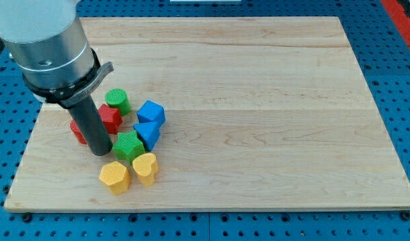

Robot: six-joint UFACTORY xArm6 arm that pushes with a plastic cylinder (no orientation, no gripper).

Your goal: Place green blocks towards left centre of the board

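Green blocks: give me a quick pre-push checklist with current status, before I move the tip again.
1. Tip visible, on board: ok.
2. Green cylinder at left centre: ok.
3. Green block at left centre: ok, slightly low.
4. Tip touching that green block: cannot tell; it stands just to its left.
5. Greens free of neighbours: not ok; red blocks, blue blocks and yellow blocks crowd them.
6. Board edge margin: ok.

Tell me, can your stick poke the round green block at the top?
Probably yes. My tip sits by the green star block; the green cylinder lies above, though the red block sits between them.
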